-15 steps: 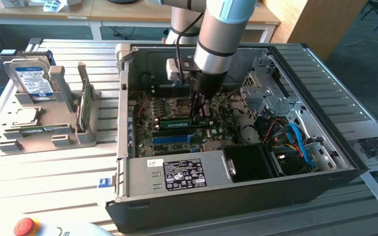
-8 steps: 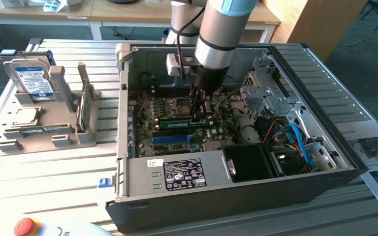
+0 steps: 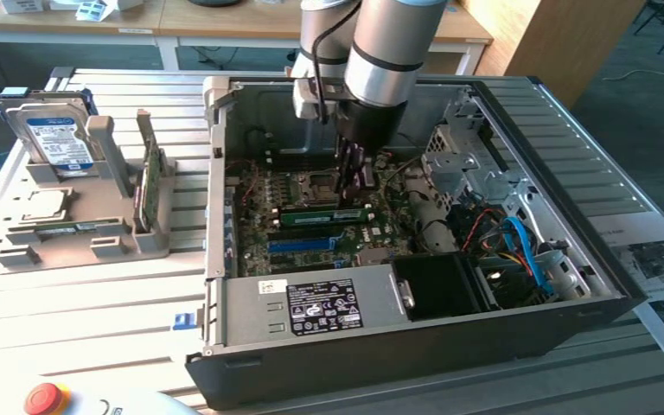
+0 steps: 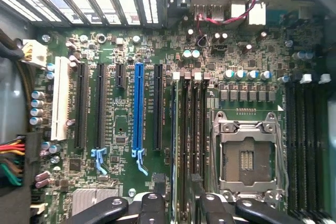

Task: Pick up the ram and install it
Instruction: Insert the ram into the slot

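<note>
Exterior view: we see the ram (image 3: 322, 216), a thin green stick with dark chips, lying along a motherboard slot inside the open black case (image 3: 424, 363). The gripper (image 3: 358, 177) hangs open just above it, holding nothing. Blue cables (image 3: 525, 246) crowd the exterior view's right, and a hard drive (image 3: 55, 138) stands in a grey holder (image 3: 90, 246) on the slatted table (image 3: 79, 303).

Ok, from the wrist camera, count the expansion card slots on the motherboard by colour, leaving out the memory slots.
White slot: 1
Blue slot: 1
Black slots: 4, one of them short
Total: 6
</note>
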{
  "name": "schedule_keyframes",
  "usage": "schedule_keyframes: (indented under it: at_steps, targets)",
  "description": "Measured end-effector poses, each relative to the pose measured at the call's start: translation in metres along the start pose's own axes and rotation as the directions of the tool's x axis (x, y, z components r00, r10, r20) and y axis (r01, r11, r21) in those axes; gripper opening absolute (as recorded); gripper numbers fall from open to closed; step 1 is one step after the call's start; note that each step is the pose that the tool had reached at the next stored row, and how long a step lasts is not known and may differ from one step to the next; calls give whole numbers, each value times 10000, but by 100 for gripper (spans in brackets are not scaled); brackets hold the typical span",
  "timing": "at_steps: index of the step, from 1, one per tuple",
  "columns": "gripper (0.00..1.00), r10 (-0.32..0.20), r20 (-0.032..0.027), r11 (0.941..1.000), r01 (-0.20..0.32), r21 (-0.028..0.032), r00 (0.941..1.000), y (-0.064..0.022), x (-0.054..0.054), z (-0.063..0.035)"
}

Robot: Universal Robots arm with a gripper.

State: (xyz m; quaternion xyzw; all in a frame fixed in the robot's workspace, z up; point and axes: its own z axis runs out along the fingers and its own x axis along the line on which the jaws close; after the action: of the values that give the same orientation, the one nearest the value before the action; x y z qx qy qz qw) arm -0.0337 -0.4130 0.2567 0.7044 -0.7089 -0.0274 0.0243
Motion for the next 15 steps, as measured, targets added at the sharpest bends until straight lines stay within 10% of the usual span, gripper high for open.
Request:
schedule_keyframes:
  at_steps: [15]
  targets:
    - [31,1,0,10000,-1,0,10000,25,-2,-340]
